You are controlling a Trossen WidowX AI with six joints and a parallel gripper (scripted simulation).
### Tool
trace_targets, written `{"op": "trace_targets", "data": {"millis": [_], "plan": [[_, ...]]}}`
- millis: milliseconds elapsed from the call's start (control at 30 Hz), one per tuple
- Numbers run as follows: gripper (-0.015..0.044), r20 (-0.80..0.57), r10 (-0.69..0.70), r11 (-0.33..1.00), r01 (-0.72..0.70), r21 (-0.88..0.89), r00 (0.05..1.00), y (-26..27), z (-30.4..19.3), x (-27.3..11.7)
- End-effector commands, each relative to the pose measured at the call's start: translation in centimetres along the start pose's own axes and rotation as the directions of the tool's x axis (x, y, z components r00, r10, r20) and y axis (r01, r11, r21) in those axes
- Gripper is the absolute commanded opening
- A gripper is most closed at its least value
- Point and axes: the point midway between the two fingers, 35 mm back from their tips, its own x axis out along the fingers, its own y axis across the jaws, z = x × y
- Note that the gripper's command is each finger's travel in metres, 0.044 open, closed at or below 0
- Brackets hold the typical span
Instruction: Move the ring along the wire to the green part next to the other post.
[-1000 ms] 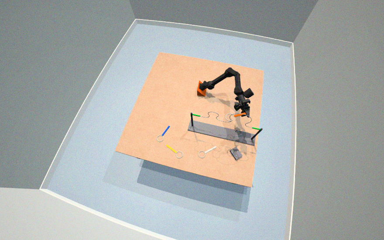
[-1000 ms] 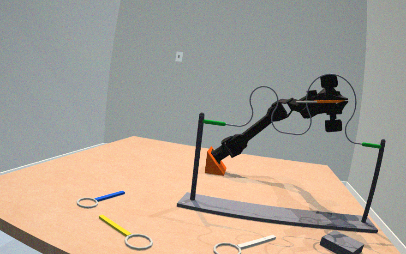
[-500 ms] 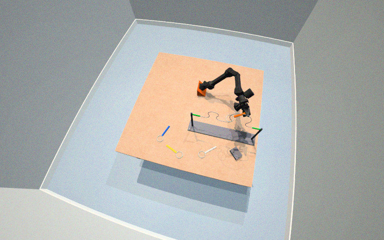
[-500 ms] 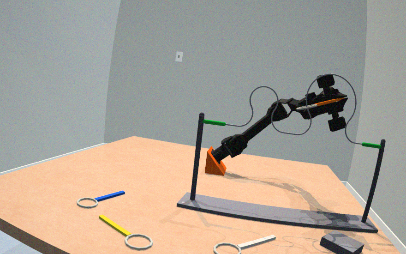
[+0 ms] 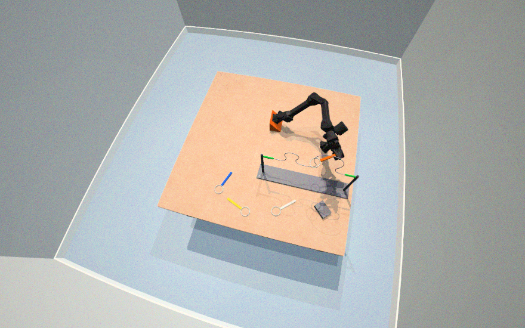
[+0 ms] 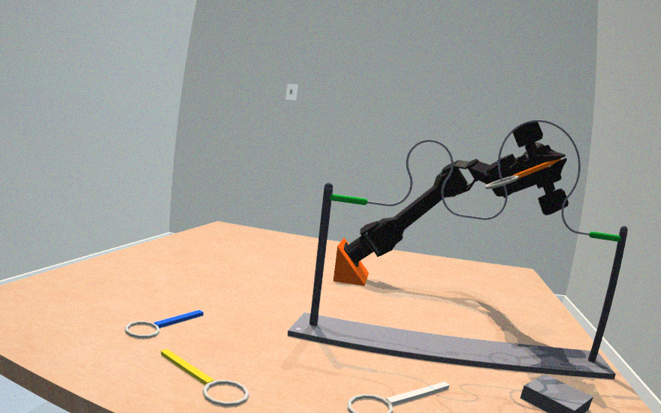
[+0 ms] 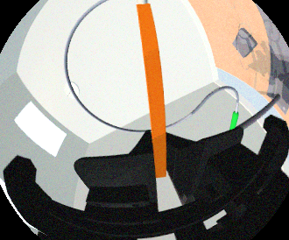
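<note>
My gripper is shut on the end of the orange handle. The pale ring extends left of the handle, nearly edge-on in the exterior view. The grey wire appears to pass through it at the left side of the big right-hand loop; the clearance is too small to tell. The ring is outside the wrist view. Green parts adjoin the left post and right post.
The big wire loop surrounds the gripper in the exterior view. The stand's base lies below. Blue-handled, yellow-handled and white-handled rings lie on the table, with a dark block at the right.
</note>
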Motion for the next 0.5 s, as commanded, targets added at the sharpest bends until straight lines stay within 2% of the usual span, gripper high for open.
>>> {"op": "trace_targets", "data": {"millis": [0,467], "plan": [[-0.015,-0.001,0.008,1.0,-0.008,0.01,1.0,-0.2,-0.1,0.0],[-0.015,-0.017,-0.048,0.993,0.045,-0.111,0.999,-3.1,-0.2,-0.4]]}}
